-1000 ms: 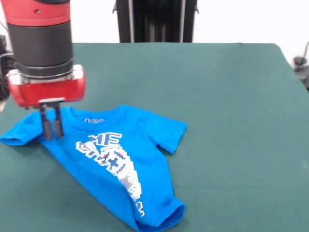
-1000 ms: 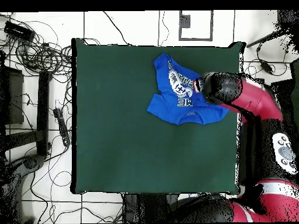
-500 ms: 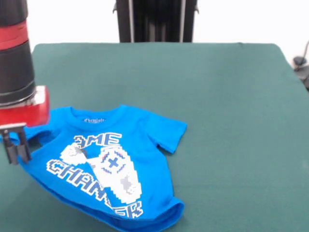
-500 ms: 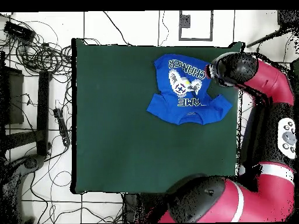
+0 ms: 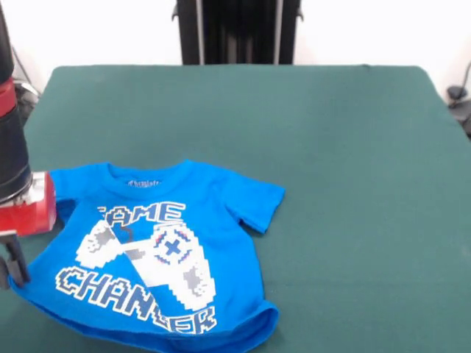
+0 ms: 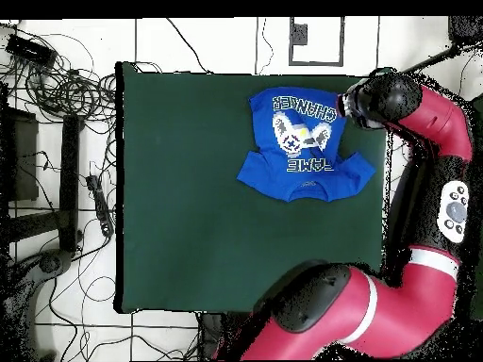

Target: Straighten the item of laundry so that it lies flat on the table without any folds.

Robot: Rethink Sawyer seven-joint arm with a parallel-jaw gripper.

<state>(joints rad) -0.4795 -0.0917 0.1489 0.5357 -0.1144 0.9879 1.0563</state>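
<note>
The bright blue T-shirt (image 5: 158, 250) lies print side up on the green table (image 5: 338, 162), near its front left in the front view. The white controller and "GAME CHANGER" show almost whole. The sleeve at picture right (image 5: 257, 202) lies flat, and the hem's right corner (image 5: 257, 331) curls up. My gripper (image 5: 11, 266) stands at the shirt's lower left hem corner, at the picture's left edge, fingers close together on the cloth. In the overhead view the shirt (image 6: 302, 141) lies at the table's far right, and the arm's head (image 6: 377, 99) hides the gripper.
The black pedestal (image 5: 235, 29) stands at the table's far side. The table's side edge (image 6: 383, 170) runs close to the gripper. My red arm (image 6: 443, 151) curves along that side. Cables (image 6: 57, 85) lie on the floor beyond the opposite edge.
My gripper has moved leftward and nearer in the front view, pulling the shirt's hem with it. The folded-over front has spread out, and almost the whole print now shows.
</note>
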